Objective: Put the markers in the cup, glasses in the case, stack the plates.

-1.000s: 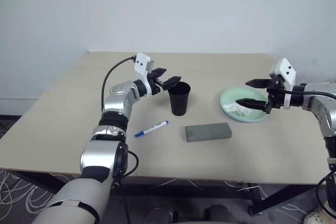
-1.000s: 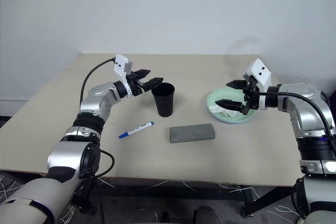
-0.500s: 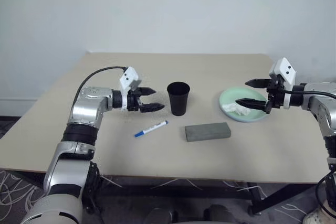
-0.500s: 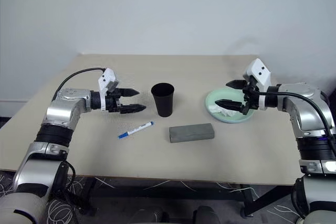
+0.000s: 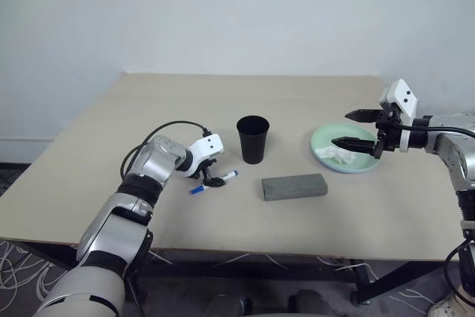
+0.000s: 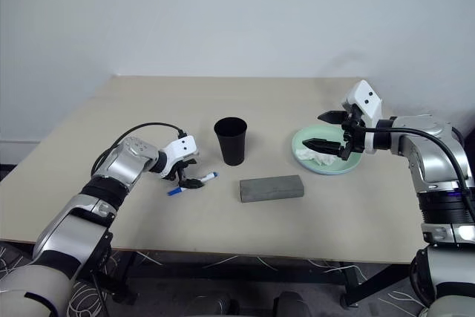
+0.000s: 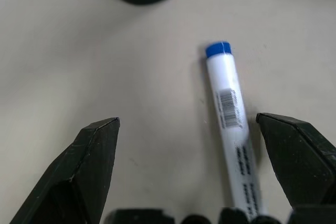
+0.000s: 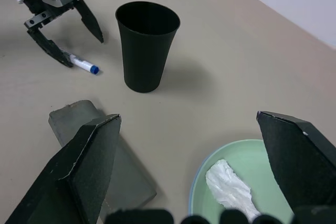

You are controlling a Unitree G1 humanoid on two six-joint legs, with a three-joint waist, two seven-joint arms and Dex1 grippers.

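Observation:
A white marker with a blue cap lies on the table in front of the black cup. My left gripper points down over it, open, one finger on each side of the marker and not touching it. The grey case lies shut to the right of the marker. Further right is a mint green plate, with a light blue rim showing under its edge. My right gripper hovers open above the plate, holding nothing. The glasses are out of view.
A crumpled white tissue lies on the green plate. The tan table has bare room at the back and on the left. Its front edge runs just below the case.
My left gripper has come away from the cup's rim, dropped towards the table and turned downward over the marker. It has stayed open. The right arm has not moved.

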